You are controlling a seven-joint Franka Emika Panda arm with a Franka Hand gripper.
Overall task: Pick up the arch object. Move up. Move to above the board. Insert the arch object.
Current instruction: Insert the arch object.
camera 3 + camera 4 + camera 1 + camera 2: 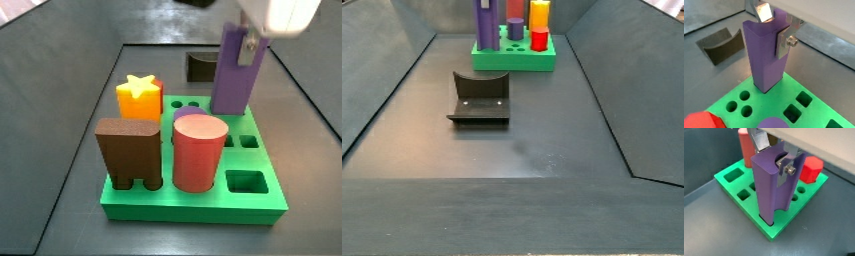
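The arch object [765, 55] is a tall purple block, held upright with my gripper [774, 29] shut on its upper end. Silver fingers [784, 172] pinch one thin wall of it in both wrist views. Its lower end meets the green board [731, 188] close to a corner; how deep it sits I cannot tell. In a side view the arch object [237, 75] stands at the board's [201, 205] far end under the gripper [251, 35]. From farther off, the arch object [484, 22] rises at the left of the board [513, 62].
Other pieces stand in the board: a brown block [130, 150], a red cylinder [201, 152], an orange star piece [139, 97] and a low purple round piece [187, 116]. The dark fixture [480, 100] sits on the floor beside the board. Grey walls enclose the floor.
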